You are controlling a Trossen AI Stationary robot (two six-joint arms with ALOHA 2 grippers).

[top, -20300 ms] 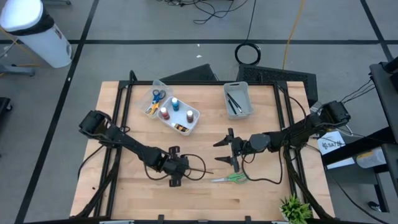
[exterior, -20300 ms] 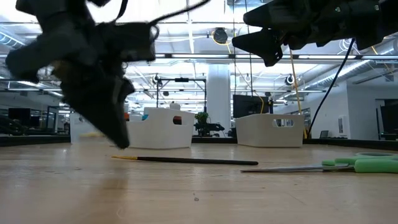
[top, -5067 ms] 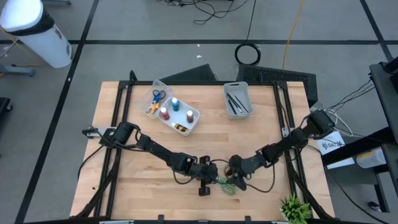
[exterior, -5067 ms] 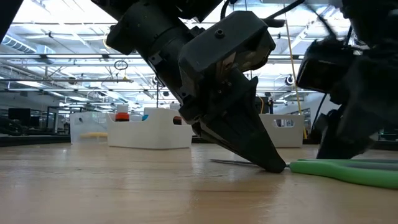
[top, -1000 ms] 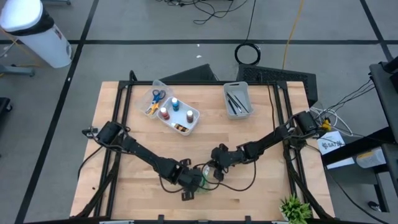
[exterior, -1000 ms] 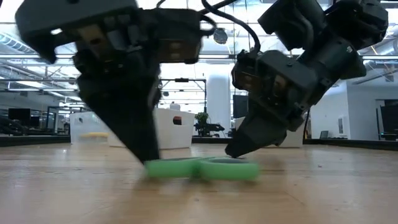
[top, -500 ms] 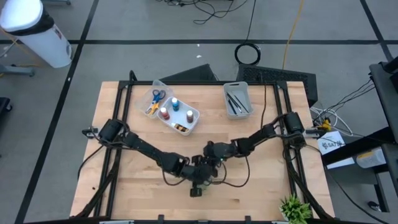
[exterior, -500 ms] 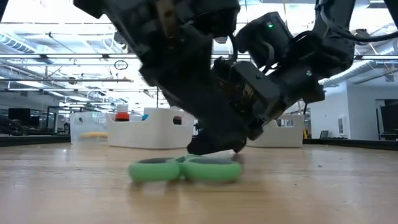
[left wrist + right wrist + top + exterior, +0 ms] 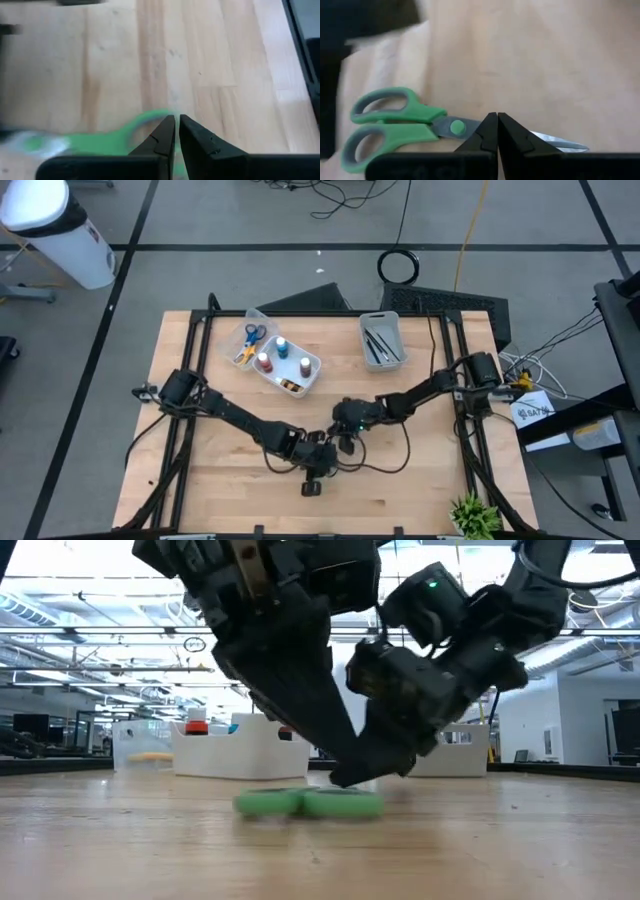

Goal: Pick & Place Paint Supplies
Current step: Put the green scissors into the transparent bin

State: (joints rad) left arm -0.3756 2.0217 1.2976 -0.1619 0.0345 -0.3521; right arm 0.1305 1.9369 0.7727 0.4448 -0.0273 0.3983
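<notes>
Wooden tabletop (image 9: 200,480) carries everything we are working with, and nearest the front edge our two grippers meet over the green scissors (image 9: 395,122). Half a second ago the right gripper (image 9: 347,427) sat a little farther toward the middle; it has now drawn slightly away from the left gripper (image 9: 318,458), and the scissors have slid slightly across the boards in the low view. Both sets of fingers are pressed together with nothing between them: our right fingertips (image 9: 492,131) rest at the pivot where blades meet handles, our left fingertips (image 9: 167,130) touch a handle loop. So we judge that we are nudging the scissors, not holding them, and a real pickup still lies ahead.

Farther back, the white bin (image 9: 290,370) holds the paint bottles (image 9: 272,355) and the clear container beside it, other scissors (image 9: 250,340). Near the far edge, the smaller bin (image 9: 392,330) holds the paintbrushes (image 9: 378,345). The green scissors look like the last item still out on the table.
</notes>
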